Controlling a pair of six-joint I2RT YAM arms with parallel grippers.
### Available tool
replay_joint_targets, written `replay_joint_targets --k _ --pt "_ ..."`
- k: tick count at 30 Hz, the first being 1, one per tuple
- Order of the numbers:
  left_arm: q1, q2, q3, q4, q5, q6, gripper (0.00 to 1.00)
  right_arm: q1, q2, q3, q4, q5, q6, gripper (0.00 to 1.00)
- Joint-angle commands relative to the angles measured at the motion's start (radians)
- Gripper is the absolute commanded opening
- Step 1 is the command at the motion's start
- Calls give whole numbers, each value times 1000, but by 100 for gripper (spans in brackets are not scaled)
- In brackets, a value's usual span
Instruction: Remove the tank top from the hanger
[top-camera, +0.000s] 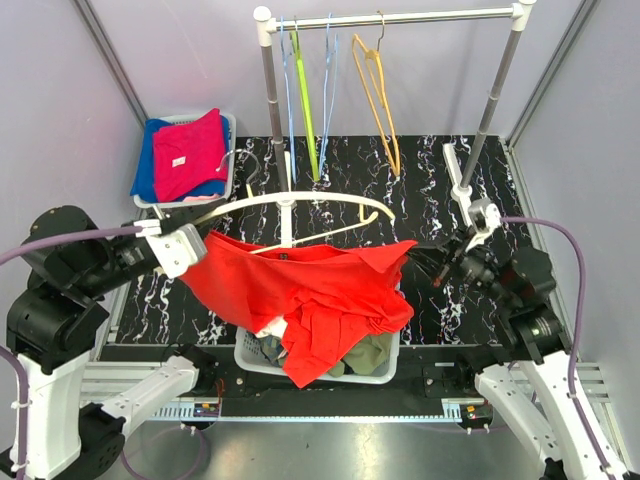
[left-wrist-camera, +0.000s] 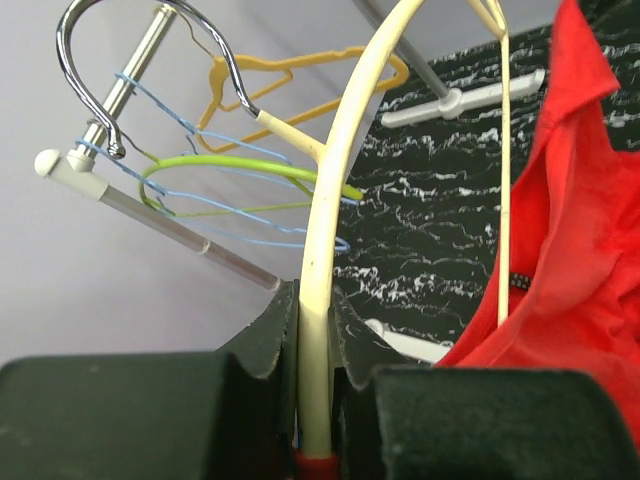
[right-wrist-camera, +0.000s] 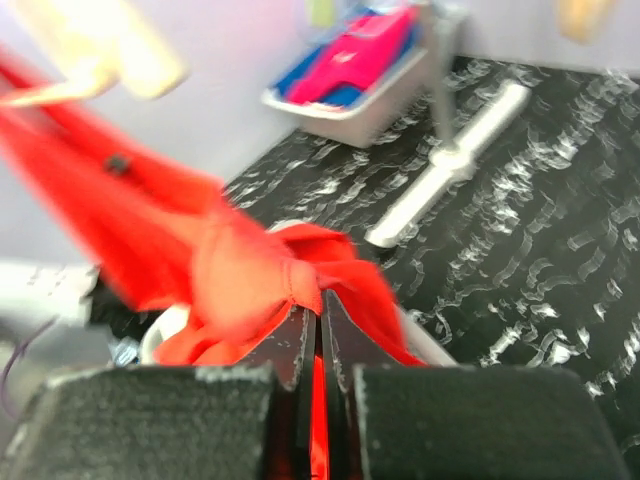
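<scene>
A cream hanger (top-camera: 290, 202) is held up over the table, and my left gripper (top-camera: 192, 243) is shut on its left arm (left-wrist-camera: 320, 330). The red tank top (top-camera: 310, 285) is stretched between the hanger's left end and my right gripper and droops into the basket below. My right gripper (top-camera: 418, 252) is shut on the tank top's right corner, with red cloth (right-wrist-camera: 300, 275) bunched between its black fingers (right-wrist-camera: 340, 325). In the right wrist view the hanger's free end (right-wrist-camera: 110, 50) shows blurred at the upper left, bare of cloth.
A white basket (top-camera: 385, 372) with clothes stands under the tank top at the near edge. At the back stands a clothes rail (top-camera: 400, 17) with yellow, green and blue hangers (top-camera: 380, 95). A bin (top-camera: 228, 125) of folded pink and blue clothes sits at the back left.
</scene>
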Motion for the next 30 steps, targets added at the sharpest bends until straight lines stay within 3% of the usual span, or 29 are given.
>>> replay_joint_targets --k 1,8,18,25,26,28,29,30 --pt "7 37 99 172 69 -128 0 4 -38 106 67 -223 -65 2" --pt "14 95 186 352 5 -301 0 2 2 247 173 -305 -10 0" --pt "31 138 355 364 -72 -238 0 4 71 379 147 -355 -77 0" --pt "37 131 416 381 -66 -255 0 2 60 352 162 -306 -68 4" --pt "39 129 424 381 -64 -261 0 5 62 338 162 -309 -63 9" --pt "43 115 423 380 -34 -276 0 4 57 318 168 -316 -43 48" --pt "48 108 417 381 -17 -279 0 2 56 292 171 -323 -43 99" --pt "51 99 412 380 8 -288 2 4 56 281 161 -329 -60 100"
